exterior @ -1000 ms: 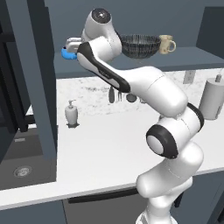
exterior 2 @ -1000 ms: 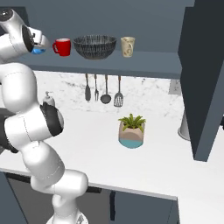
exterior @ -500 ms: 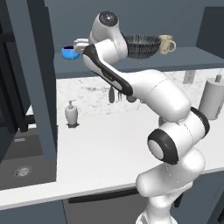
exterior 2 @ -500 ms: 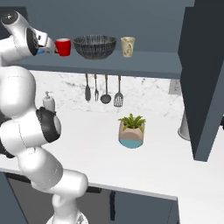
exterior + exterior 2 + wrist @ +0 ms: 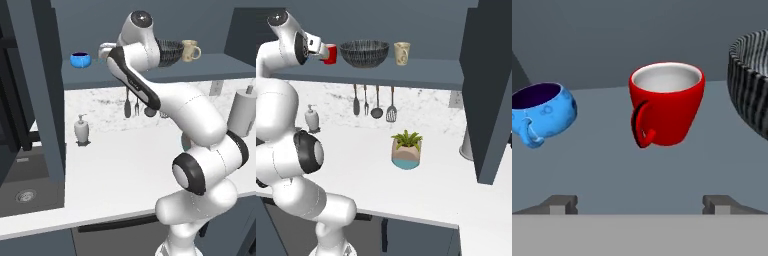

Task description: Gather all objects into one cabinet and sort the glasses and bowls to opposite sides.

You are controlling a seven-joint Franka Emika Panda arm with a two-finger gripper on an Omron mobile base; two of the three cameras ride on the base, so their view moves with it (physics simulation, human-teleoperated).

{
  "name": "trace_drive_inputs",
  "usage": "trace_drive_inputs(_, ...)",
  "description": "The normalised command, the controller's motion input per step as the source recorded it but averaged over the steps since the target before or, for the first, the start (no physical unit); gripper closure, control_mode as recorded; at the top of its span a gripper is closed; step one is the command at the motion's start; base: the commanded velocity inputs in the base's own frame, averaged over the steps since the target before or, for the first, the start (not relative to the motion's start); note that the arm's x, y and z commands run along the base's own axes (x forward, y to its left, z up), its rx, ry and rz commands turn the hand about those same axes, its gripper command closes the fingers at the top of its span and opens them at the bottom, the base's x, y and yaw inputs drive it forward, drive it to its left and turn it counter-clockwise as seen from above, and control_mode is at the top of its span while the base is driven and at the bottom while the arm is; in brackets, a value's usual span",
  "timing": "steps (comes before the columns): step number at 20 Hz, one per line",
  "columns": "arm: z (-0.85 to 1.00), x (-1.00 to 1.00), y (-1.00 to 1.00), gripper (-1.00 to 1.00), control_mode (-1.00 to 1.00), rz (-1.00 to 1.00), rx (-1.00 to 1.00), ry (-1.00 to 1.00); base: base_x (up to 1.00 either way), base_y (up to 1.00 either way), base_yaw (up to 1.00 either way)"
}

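On the slate-blue cabinet shelf (image 5: 426, 71) a red cup (image 5: 667, 105) stands upright, straight ahead of my open gripper (image 5: 641, 205) with a gap between them and nothing between the fingers. The small blue mug (image 5: 544, 112) sits to its left, and the wide dark striped bowl (image 5: 752, 95) to its right. From the right base the red cup (image 5: 329, 54), dark bowl (image 5: 364, 53) and beige mug (image 5: 401, 53) line up, with the gripper (image 5: 318, 49) just left of the cup. From the left base the blue mug (image 5: 80, 60) stands apart, left of the gripper (image 5: 103, 50); my arm half hides the dark bowl (image 5: 170, 50), beside the mug (image 5: 190, 50).
The cabinet's tall open doors hang at the sides (image 5: 45, 90) (image 5: 488, 90). Below on the counter stand a soap dispenser (image 5: 81, 131), a teal plant pot (image 5: 406, 150) and a paper towel roll (image 5: 242, 112). Utensils (image 5: 373, 102) hang on the wall, and a sink (image 5: 25, 195) lies left.
My hand has swung right along the shelf, from beside the blue mug to in front of the red cup. The jaws stayed open and the blue mug stayed where it was.
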Motion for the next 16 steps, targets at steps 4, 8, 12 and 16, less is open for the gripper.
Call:
trace_drive_inputs(4, 0.00, -0.12, -0.88, -1.00, -1.00, 0.00, 0.01, 0.00, 0.00, 0.00, 0.00)
trace_drive_inputs(8, 0.00, -0.13, -0.97, -1.00, -1.00, 0.01, 0.01, 0.00, 0.00, 0.00, 0.00)
trace_drive_inputs(12, 0.00, -0.14, -0.90, -1.00, -1.00, 0.04, 0.01, 0.00, 0.00, 0.00, 0.00)
trace_drive_inputs(16, 0.00, -0.03, -0.82, -1.00, -1.00, 0.07, 0.01, 0.00, 0.00, 0.00, 0.00)
